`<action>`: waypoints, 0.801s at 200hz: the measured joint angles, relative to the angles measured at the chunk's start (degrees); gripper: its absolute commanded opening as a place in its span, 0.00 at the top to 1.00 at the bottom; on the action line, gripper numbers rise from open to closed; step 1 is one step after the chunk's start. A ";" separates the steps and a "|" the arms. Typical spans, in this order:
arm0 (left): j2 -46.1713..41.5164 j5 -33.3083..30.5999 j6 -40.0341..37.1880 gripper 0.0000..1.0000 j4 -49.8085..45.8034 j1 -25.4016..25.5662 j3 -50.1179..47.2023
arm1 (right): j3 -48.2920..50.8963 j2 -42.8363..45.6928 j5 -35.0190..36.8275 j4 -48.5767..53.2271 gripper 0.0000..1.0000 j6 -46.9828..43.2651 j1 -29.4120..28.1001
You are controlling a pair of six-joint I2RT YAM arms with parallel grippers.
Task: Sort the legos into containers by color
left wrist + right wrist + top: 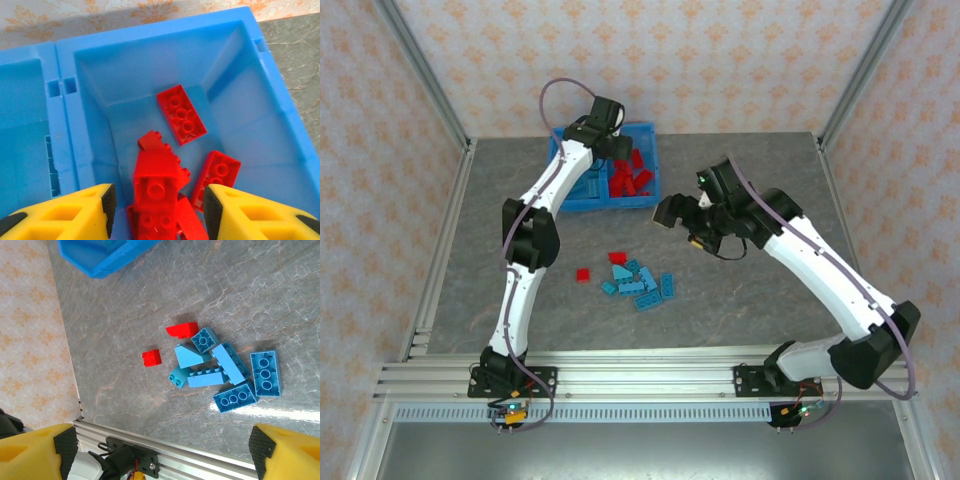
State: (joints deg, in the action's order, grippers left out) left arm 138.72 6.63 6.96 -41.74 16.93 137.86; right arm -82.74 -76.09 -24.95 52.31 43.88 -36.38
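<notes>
Nearest the arm bases, a heap of light-blue studded plastic bricks [642,283] lies loose on the grey marbled surface [770,290]. The right wrist view separates this heap [227,370] into several touching pieces. It also shows a small red square brick [151,358] lying apart from them and a red sloped brick [182,330] against their edge.

The right tool [680,208] hangs beyond the heap, to its right. Its yellow fingers [52,447] are spread wide with nothing between them.

Farther back sits the translucent blue plastic two-compartment bin [620,206]. From above, red bricks [635,175] fill its right compartment and pale blue ones [590,185] lie in its left.

The left tool [620,150] reaches over the bin. Its own camera looks down into the right compartment [260,100] (the central wall [65,125] is at the left). There the jaws [157,200] stand apart, gripping nothing, with a gap on either side of the stacked red bricks [157,185] below them. More red bricks [182,115] lie flat on the floor beyond.
</notes>
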 measured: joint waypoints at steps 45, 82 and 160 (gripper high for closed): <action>-2.86 1.64 -0.52 0.46 -0.61 -0.42 -1.03 | 3.74 4.81 4.24 0.20 0.10 2.64 -0.33; -26.56 4.79 -1.51 0.46 0.15 2.80 -23.74 | 10.51 4.42 7.89 0.00 0.11 2.54 -1.53; -81.55 8.57 -8.85 0.23 0.37 15.72 -62.20 | 23.52 -4.44 11.80 -7.23 0.28 1.16 -7.74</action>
State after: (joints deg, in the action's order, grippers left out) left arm 57.17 15.20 -1.89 -41.36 32.64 75.66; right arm -59.22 -80.53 -13.15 45.08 45.04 -44.12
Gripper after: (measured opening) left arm 0.713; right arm 0.750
